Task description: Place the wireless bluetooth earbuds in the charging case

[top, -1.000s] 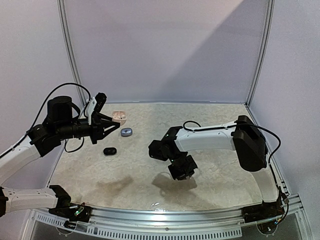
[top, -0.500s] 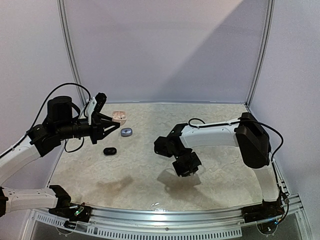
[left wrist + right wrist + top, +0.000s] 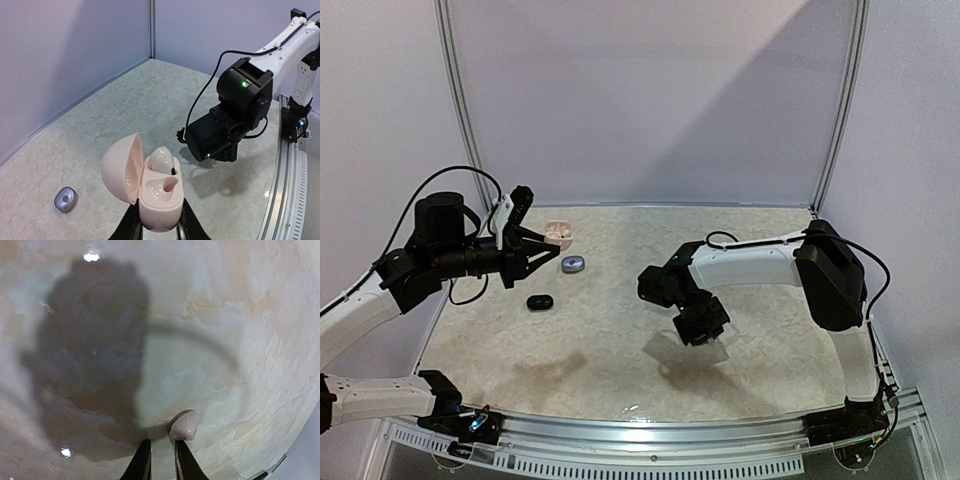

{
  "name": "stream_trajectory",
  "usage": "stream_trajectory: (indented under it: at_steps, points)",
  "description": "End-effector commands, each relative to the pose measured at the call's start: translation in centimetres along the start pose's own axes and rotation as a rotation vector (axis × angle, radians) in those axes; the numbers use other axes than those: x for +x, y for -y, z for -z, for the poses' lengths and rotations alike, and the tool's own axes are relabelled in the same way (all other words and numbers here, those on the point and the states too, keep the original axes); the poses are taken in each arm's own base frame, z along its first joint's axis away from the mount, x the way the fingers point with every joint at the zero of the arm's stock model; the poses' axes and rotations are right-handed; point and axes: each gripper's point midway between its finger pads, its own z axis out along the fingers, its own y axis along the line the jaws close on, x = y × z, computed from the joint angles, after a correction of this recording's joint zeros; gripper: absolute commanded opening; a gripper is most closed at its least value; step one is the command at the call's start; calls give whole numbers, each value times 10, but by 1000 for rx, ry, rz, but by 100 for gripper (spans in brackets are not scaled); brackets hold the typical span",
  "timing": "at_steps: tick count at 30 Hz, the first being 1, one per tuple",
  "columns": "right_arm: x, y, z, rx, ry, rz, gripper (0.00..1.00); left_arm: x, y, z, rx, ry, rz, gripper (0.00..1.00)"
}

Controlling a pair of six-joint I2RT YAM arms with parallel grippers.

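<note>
The small pale pinkish-grey rounded earbud (image 3: pixel 184 425) sat at the tip of one finger of the right gripper (image 3: pixel 161 444), above the mottled beige table (image 3: pixel 760 240). Those jaws stood close with a narrow gap, and whether they pinched it could not be told. It looked light, hard, glossy and likely to slip or roll, so it was best nipped gently across its broad body. The left gripper (image 3: pixel 159 222) was clamped on the pale pink egg-shaped plastic charging case (image 3: pixel 157 197), lid open. One matching bud (image 3: pixel 162 159) was seated and the other socket was empty. No brand or writing was legible.
</note>
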Motion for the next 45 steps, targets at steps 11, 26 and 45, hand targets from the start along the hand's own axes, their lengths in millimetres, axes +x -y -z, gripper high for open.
stream_trajectory:
  at_steps: [11,26,45]
  points:
    - [-13,21,5,40,51,-14,23,2,-1,-1,5,0,-3,0]
    - [-21,28,-6,20,71,-32,21,2,1,-1,12,0,-3,0]
    - [-40,3,-7,-271,116,-210,26,7,0,-1,9,-8,-5,0]
